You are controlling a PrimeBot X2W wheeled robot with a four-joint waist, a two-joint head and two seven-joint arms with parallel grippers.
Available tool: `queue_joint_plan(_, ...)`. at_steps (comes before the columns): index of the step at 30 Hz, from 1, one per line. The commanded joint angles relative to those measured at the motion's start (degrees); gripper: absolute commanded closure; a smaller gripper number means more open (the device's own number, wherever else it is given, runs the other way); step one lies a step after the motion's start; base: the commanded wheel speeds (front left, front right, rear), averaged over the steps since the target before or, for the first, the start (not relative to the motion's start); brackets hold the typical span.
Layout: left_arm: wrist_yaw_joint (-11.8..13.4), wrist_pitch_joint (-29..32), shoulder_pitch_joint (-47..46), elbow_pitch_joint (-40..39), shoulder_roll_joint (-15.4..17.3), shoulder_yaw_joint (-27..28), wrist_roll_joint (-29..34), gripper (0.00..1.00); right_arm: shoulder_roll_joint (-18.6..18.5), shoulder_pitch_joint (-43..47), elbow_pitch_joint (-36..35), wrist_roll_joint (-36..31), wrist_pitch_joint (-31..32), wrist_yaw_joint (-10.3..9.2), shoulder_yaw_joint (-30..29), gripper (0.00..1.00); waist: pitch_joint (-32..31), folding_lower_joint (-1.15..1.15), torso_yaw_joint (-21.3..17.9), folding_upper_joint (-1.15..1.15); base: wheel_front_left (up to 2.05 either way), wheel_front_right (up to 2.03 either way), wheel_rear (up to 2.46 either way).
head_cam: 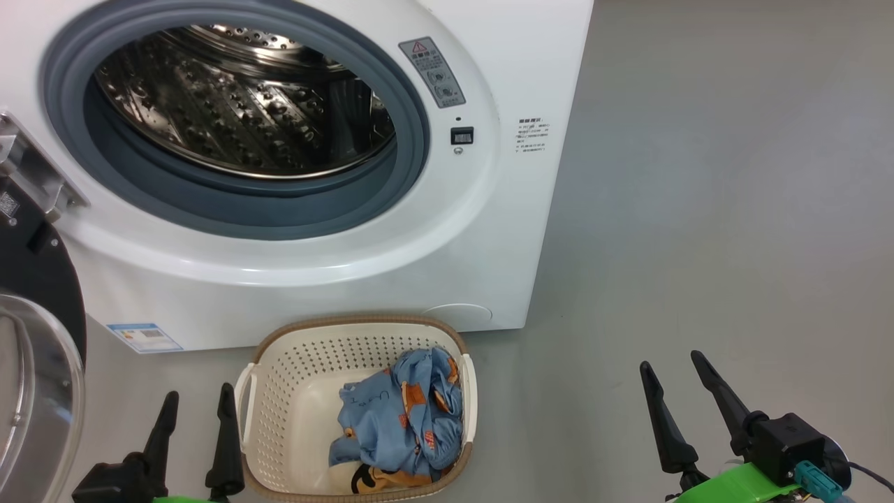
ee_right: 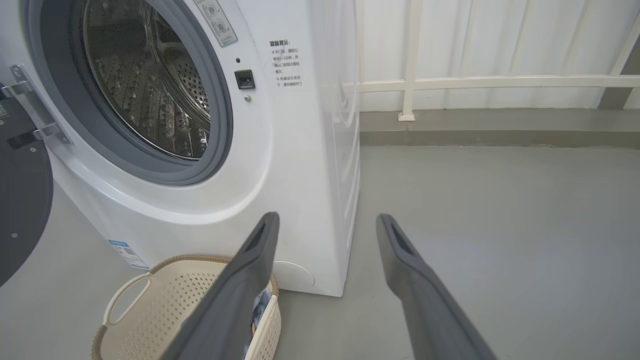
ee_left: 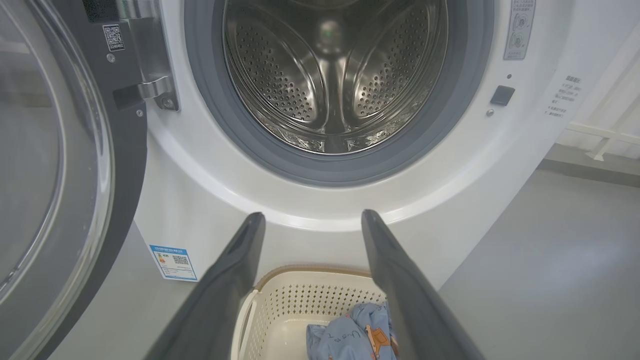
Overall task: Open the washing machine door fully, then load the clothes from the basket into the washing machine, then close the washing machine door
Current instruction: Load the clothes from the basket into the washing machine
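The white washing machine stands ahead with its steel drum exposed. Its door hangs swung out at the left; black rim and glass bowl also fill the left of the left wrist view, door. The cream basket sits on the floor before the machine, holding light blue clothes with orange prints. My left gripper is open just left of the basket, nothing between its fingers. My right gripper is open over bare floor, well right of the basket.
Grey floor stretches to the right of the machine. A white railing and a wall run behind that floor in the right wrist view. A blue label sticker marks the machine's lower left corner.
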Motion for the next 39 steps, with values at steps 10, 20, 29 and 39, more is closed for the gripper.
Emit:
queue_joint_plan(10,0.02,-0.32,-2.97,0.62,0.84,0.54,-0.17,0.0,-0.25,-2.91,0.19,-0.03,-0.27,0.09,1.67,0.0,5.06,0.0,-1.22,0.0,0.0,0.0,0.0)
queue_joint_plan(20,-0.49,-0.32,-8.42,3.05,0.84,-0.83,-0.24,0.0,-0.25,-6.59,0.31,0.61,-0.27,0.09,2.28,0.0,14.24,0.0,-3.72,0.0,0.0,0.0,0.0)
queue_joint_plan(29,-0.66,-0.32,-15.54,8.16,0.84,-3.11,-0.86,0.0,-0.25,-9.64,-0.63,0.7,-0.27,0.09,2.54,0.0,22.95,0.0,-6.07,0.0,0.0,0.0,0.0)
queue_joint_plan(39,-0.68,-0.32,-25.59,16.09,3.22,-4.43,-2.36,0.0,-0.25,-12.95,-2.84,1.69,-0.27,0.09,3.16,0.0,32.83,0.0,-9.46,0.0,0.0,0.0,0.0)
